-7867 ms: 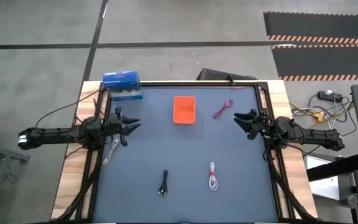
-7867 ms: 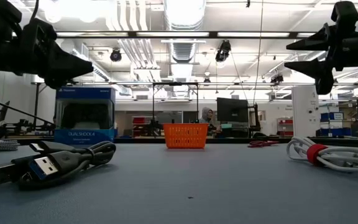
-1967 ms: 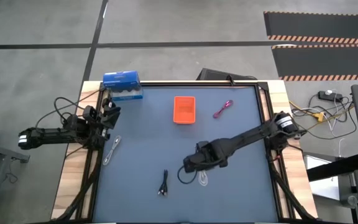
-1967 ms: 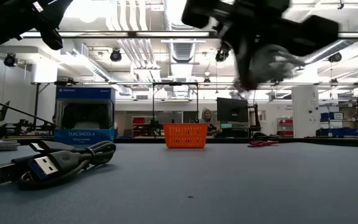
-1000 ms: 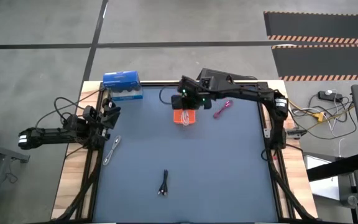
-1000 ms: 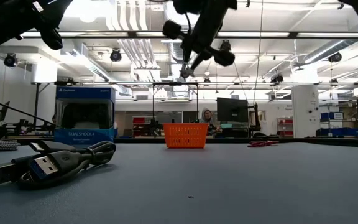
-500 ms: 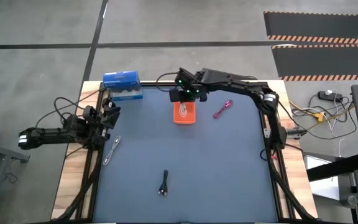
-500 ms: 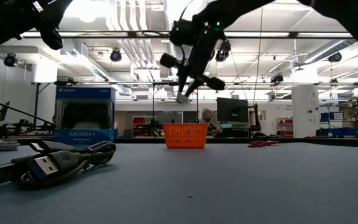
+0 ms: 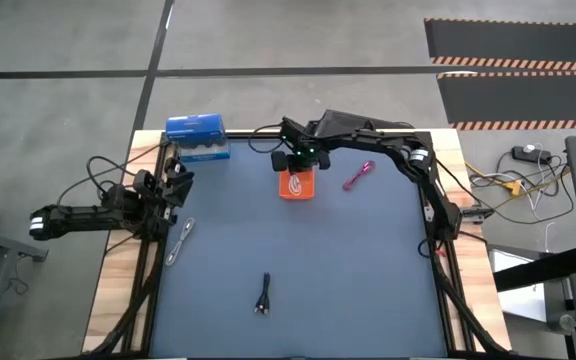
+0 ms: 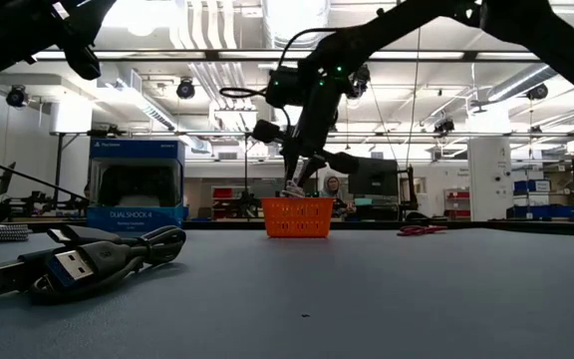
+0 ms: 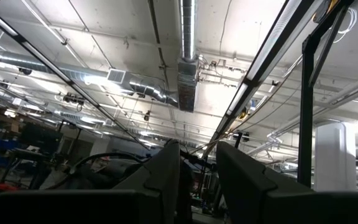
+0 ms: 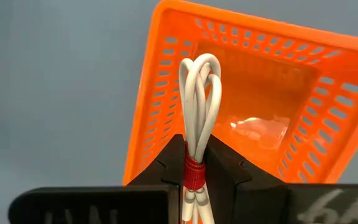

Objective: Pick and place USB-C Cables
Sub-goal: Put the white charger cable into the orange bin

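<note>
tray [image 9: 299, 186] centre-rear | box [image 9: 197, 136] rear-left of tray | right tool [image 9: 296, 163] over tray | left tool [image 9: 178, 180] at left edge

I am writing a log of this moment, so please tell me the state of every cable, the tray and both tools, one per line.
White cable: gripped by the right tool, hanging over the orange tray.
Orange tray: upright, no other cable seen inside.
Pink cable: loose on the table, beside the tray.
Black cable: loose on the table.
Silver-grey cable: loose on the table.
Left tool: parked at the table's left edge.
</note>
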{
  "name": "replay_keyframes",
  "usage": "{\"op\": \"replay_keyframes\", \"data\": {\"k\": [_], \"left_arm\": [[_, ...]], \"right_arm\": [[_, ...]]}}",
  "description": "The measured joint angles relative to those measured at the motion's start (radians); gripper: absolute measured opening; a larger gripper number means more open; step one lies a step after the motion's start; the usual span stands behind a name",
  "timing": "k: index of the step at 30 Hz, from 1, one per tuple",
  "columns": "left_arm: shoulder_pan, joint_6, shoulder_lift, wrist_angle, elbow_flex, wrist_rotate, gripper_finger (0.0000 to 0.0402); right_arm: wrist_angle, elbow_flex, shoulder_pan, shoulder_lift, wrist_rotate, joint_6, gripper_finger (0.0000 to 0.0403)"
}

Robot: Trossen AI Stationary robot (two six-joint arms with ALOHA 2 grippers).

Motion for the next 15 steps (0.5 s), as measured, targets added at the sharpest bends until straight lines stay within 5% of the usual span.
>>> {"op": "replay_keyframes", "data": {"k": [8, 15], "left_arm": [[0.000, 0.000, 0.000, 0.000, 0.000, 0.000, 0.0091], [0.000, 0.000, 0.000, 0.000, 0.000, 0.000, 0.0091]], "right_arm": [[0.002, 0.000, -0.013, 0.002, 0.008, -0.018, 0.0032], [0.004, 0.000, -0.012, 0.002, 0.008, -0.022, 0.0074]]}}
